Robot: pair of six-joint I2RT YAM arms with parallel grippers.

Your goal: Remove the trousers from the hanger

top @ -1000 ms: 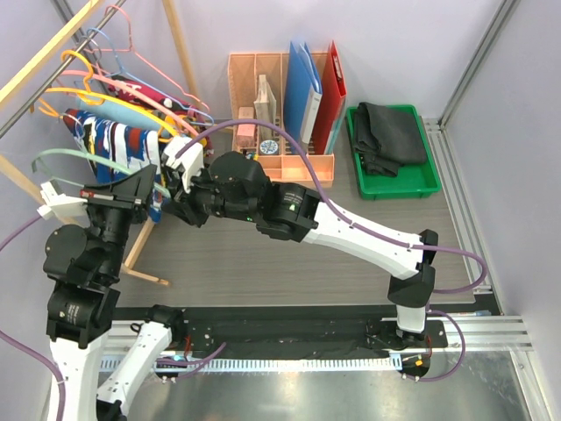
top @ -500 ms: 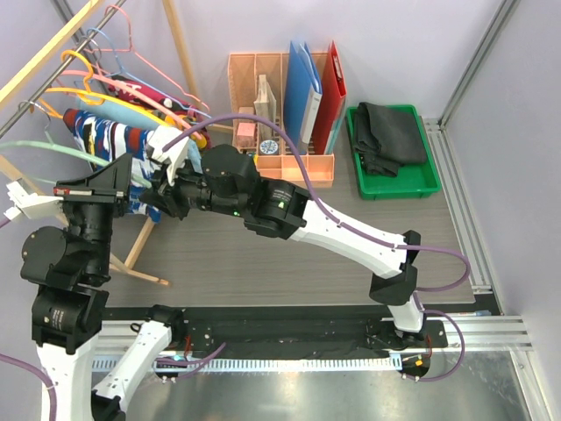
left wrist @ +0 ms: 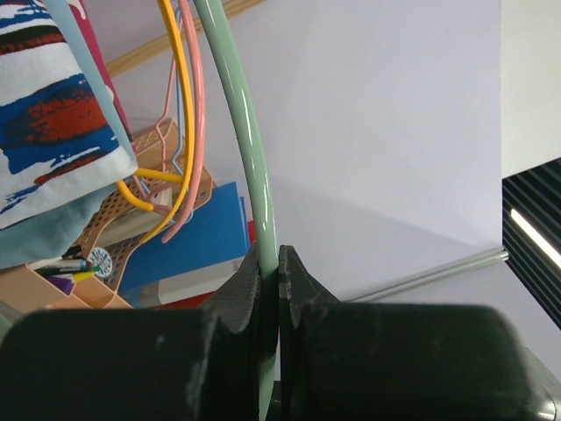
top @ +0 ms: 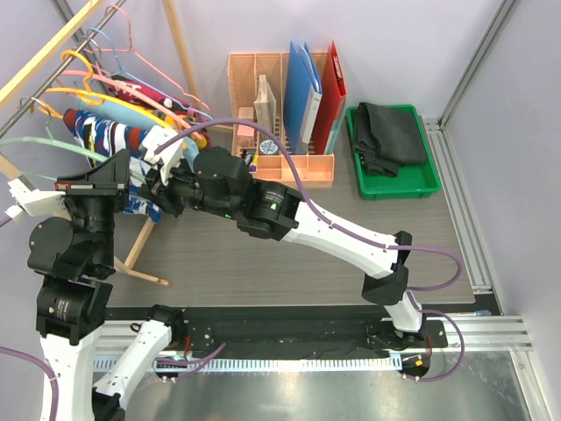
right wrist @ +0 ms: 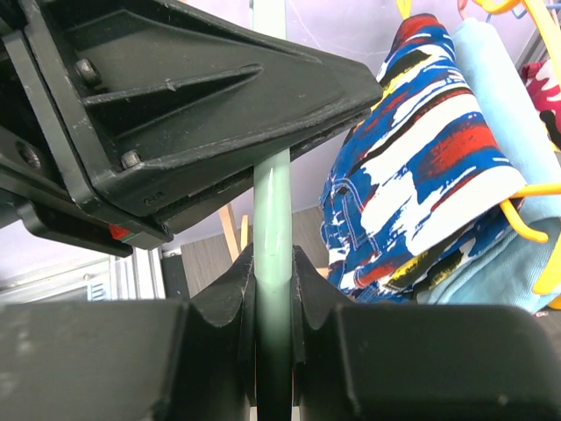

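Nearest each wrist camera, the left fingers and the right fingers are both clamped narrow on the same green hanger, a thin, round, glossy plastic rod gripped at two places close together. We judge this the chief hazard: if the two arms pull along different lines, the stiff rod may flex, snap or twist out of the smooth black pads. Its free end could also catch the yellow hanger or pink hanger beside it and drag their load from the rail. We see no cloth on the green rod in these views. Just beyond the fingers hang the printed trousers, soft navy-white-red cloth with stitched seams, lying against light blue trousers of a plainer, matte weave. Farther back on the grey wood-grain desk stands a perforated peach organiser with a blue folder and a red folder. At far right a rigid green tray holds limp black trousers.
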